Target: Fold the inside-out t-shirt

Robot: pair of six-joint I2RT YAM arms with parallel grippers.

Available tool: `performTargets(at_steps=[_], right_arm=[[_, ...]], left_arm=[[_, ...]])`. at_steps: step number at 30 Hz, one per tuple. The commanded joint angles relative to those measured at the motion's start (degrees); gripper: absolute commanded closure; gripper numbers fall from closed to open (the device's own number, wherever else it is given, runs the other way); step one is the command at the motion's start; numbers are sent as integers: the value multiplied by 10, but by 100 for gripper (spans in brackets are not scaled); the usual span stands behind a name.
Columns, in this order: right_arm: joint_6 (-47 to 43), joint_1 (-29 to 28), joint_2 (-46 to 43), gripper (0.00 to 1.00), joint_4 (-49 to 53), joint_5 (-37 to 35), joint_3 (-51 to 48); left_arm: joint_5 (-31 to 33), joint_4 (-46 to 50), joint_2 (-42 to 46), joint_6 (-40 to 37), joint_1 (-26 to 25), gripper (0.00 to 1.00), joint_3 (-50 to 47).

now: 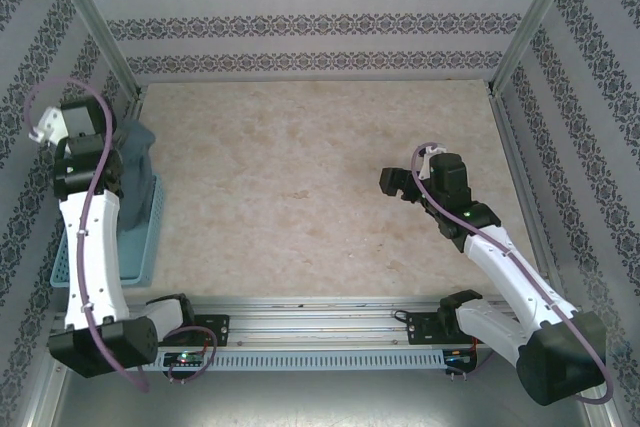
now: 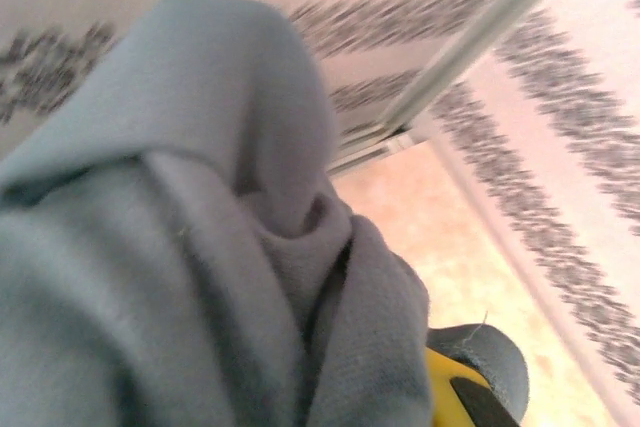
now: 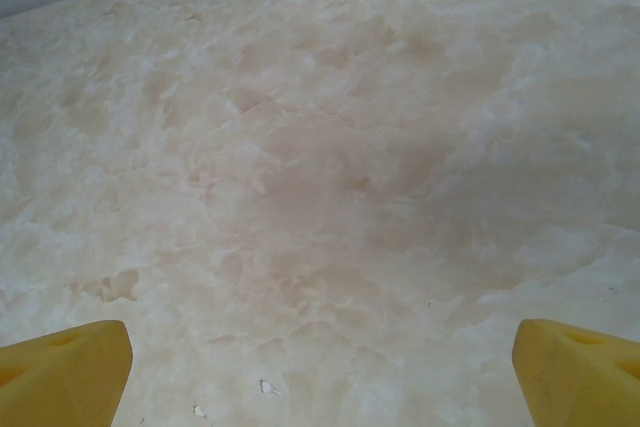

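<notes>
Two arms share the job, and just one has cloth. The left fingers (image 2: pixel 452 389) are clamped shut on a bunch of the inside-out t-shirt (image 1: pixel 140 159), which hangs in a lump over the light-blue mesh basket (image 1: pixel 150 232) at the left edge of the desk (image 1: pixel 320 197). The right fingers (image 3: pixel 65 372) stand wide apart, holding nothing, above bare desk well to the right. The step in hand looks like lifting the shirt out. Doing it well likely means raising it until the hem clears the basket wall, then carrying it to mid-desk, where the free arm can take a second corner. The cloth is a soft slate-grey knit falling in thick rounded folds. The basket is stiff plastic lattice, and the desk is smooth, mottled beige.
</notes>
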State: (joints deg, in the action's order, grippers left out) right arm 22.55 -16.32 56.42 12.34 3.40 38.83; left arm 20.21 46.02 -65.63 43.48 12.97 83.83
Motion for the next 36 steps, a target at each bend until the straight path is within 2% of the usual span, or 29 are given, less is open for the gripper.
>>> performTargets(at_steps=[1, 10, 13, 17, 23, 25, 28, 31, 33, 36], right_arm=[[6, -11, 1, 2, 2, -16, 10], [4, -22, 1, 2, 9, -29, 18], [0, -24, -9, 2, 17, -38, 16], [-1, -26, -18, 2, 25, -52, 13], [6, -26, -25, 2, 34, -73, 8], [6, -25, -25, 2, 35, -70, 7], [1, -26, -27, 2, 35, -60, 5], [-4, -29, -23, 2, 31, -42, 3], [-4, -37, -16, 2, 31, -35, 5], [-5, -58, 0, 2, 26, -35, 11]], left_arm=[[86, 2, -22, -69, -86, 100, 104], [137, -34, -165, -212, -350, 100, 323], [141, -33, -216, -240, -425, 100, 378], [117, -24, -271, -238, -492, 100, 417], [40, -7, -323, -168, -546, 100, 374], [8, -10, -326, -131, -549, 100, 319], [-46, -73, -305, -94, -549, 98, 177], [-98, -131, -290, -73, -548, 77, 52], [-125, -142, -285, -71, -546, 58, -11], [-130, -142, -256, -67, -531, 35, -82]])
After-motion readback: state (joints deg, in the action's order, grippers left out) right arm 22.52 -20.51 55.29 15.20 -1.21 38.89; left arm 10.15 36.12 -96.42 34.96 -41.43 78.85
